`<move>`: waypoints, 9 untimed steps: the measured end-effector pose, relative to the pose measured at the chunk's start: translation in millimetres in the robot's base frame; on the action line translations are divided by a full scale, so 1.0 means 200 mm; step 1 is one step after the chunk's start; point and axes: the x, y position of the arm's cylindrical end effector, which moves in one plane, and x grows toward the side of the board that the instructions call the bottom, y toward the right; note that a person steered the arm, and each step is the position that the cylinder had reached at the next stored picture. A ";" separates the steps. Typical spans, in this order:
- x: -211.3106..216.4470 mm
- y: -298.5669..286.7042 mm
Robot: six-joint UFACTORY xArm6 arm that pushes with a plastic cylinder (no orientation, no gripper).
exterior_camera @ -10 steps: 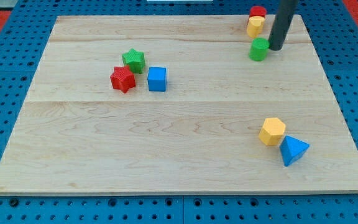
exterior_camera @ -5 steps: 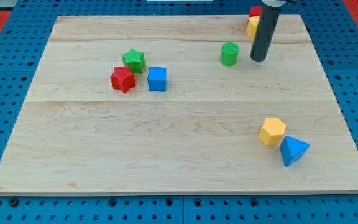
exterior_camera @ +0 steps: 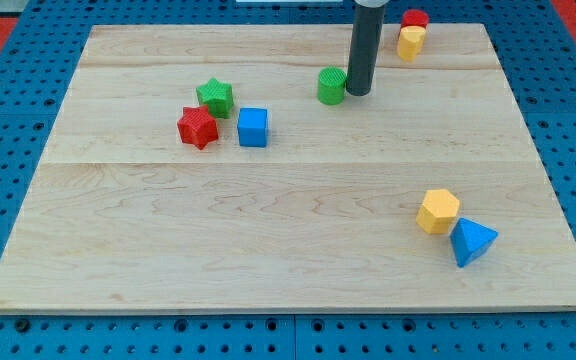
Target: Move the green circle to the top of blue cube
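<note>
My tip [exterior_camera: 357,93] (a plain rod, no jaws) touches the green circle [exterior_camera: 331,86] on its right, upper middle of the frame; the blue cube [exterior_camera: 253,127] lies further left and lower.

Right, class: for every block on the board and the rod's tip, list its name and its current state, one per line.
green circle: upright, against my tip's left side
my tip: on the board, right of the green circle
blue cube: flat, right of the stars
green star: beside the red star
red star: flat
red block: top edge
yellow block: below the red block
yellow hexagon: beside the blue triangle
blue triangle: flat
</note>
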 end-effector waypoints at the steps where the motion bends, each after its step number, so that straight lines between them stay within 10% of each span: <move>1: 0.01 -0.02; 9: -0.15 0.00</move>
